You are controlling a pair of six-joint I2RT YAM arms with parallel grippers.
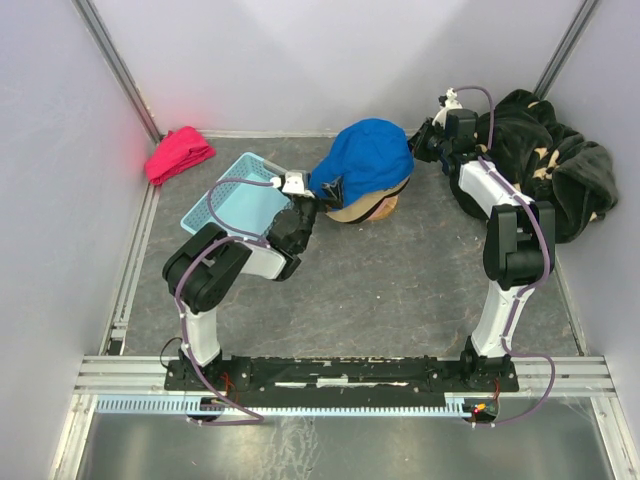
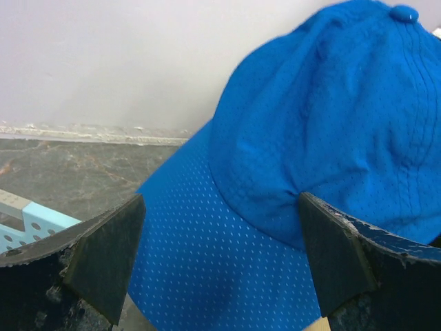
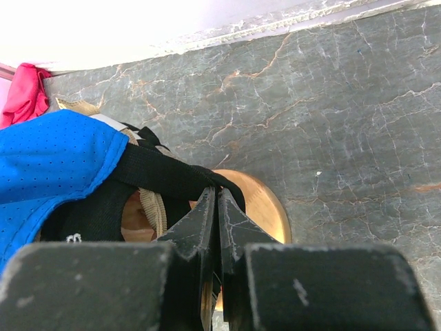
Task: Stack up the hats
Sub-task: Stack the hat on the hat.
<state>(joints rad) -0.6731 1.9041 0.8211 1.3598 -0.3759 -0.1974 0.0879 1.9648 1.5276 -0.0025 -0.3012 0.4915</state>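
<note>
Blue cap, brim toward left pincer

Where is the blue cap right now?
Top view: the blue cap tops the hat pile at the table's back centre, between the blue basket on its left and the black plush fabric on its right; the open left gripper faces its brim.

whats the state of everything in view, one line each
blue cap: crown up, on top of the other caps
black cap: under the blue cap
tan cap: beneath the black cap
left end effector: open, jaws either side of the blue cap
right end effector: shut at the black cap's strap
basket: upright
red cloth: crumpled
plush fabric: heaped
</note>
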